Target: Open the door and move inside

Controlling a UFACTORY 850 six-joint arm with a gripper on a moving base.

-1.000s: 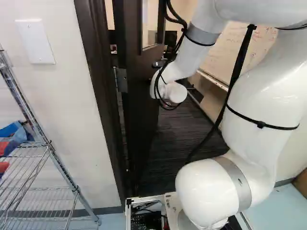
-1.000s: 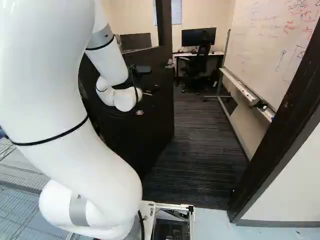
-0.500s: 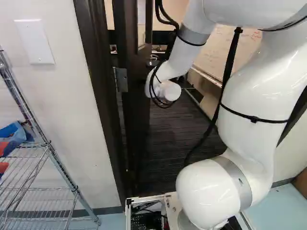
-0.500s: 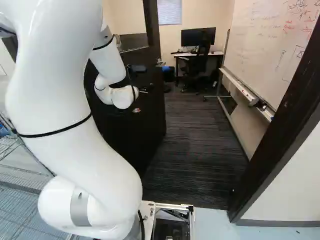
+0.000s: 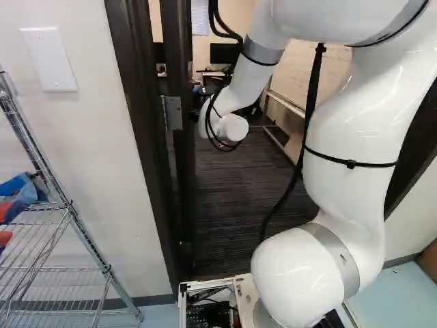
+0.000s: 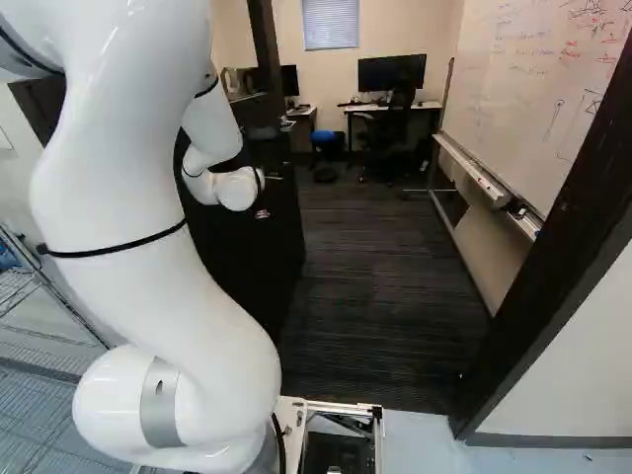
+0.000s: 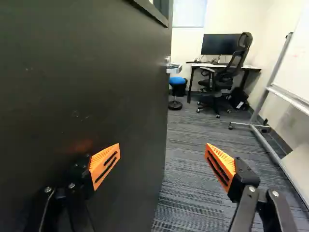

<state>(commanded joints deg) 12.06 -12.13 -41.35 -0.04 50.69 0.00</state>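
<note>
The dark door (image 6: 281,237) stands well open into the room, seen nearly edge-on in the left base view. Against its dark face in the right base view, only a small part of my gripper (image 6: 262,213) shows beyond the white wrist. In the wrist view the gripper (image 7: 162,154) has its fingers wide apart, with nothing gripped. One finger is at the face of the door (image 7: 87,72); the other stands out past its free edge, over the carpet. Whether the first finger touches the door I cannot tell. A silvery fitting (image 7: 168,62) shows at the door's edge.
The doorway has a dark frame post (image 5: 130,123) and another post (image 6: 553,247). Carpet (image 6: 385,296) runs inward beside a whiteboard (image 6: 533,79). Farther in are a desk, a black chair (image 6: 397,114) and a blue stool (image 6: 324,138). A wire shelf (image 5: 54,225) stands left outside.
The door has swung farther inward, uncovering more of the room. My arm has shifted toward the hinge side along with it. The base has not moved.
</note>
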